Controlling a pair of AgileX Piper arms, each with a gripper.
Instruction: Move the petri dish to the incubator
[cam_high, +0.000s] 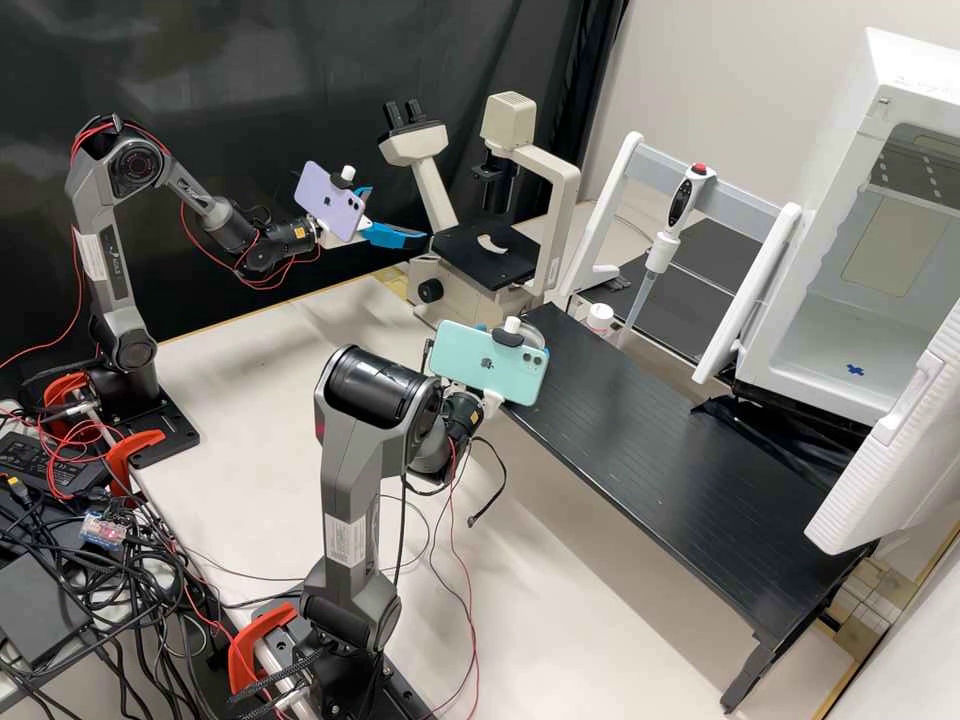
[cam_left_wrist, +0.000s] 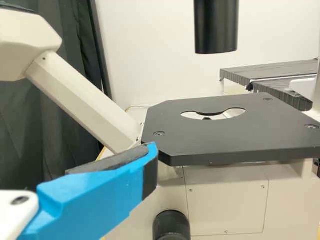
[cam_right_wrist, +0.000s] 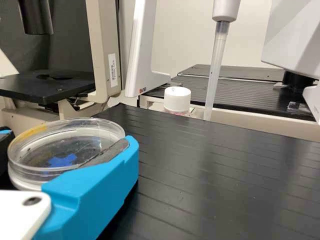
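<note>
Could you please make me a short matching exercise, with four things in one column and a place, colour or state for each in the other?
Things:
1. Petri dish
2. Pipette
3. Incubator
4. Microscope stage

Places, colours or states:
A. On a stand, with a red button at its top
B. Flat and black
C. Held in the right gripper
D. White, with its door open

Right pairs: 1-C, 2-A, 3-D, 4-B
</note>
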